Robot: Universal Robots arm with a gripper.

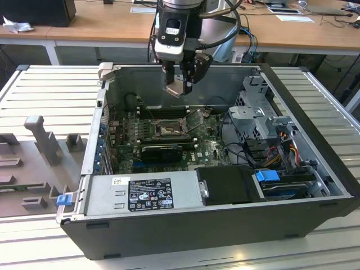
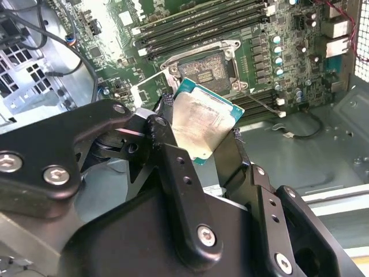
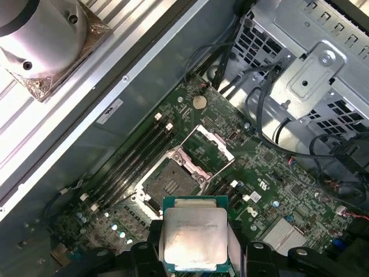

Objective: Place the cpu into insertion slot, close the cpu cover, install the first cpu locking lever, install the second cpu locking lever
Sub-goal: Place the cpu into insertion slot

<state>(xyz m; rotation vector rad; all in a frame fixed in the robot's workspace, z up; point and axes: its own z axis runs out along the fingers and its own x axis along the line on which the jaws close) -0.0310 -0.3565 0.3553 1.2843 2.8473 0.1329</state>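
I read the arm pointing straight down into the open computer case (image 1: 197,228). The gripper (image 1: 179,85) is clenched on the cpu (image 3: 193,234), which is held tilted in the air above the motherboard. The insertion slot (image 3: 170,182) lies below with the cpu cover (image 3: 211,147) hinged up. Memory slots (image 3: 134,160) run just beside the slot, and the drive cage (image 1: 256,108) stands well apart.

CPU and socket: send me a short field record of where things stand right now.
end effector: shut on the cpu
cpu: clamped by two opposite edges, raised above the motherboard, not in the slot
insertion slot: empty, dark centre exposed
cpu cover: open, tilted up beside the slot
computer case: side open, board lying flat inside
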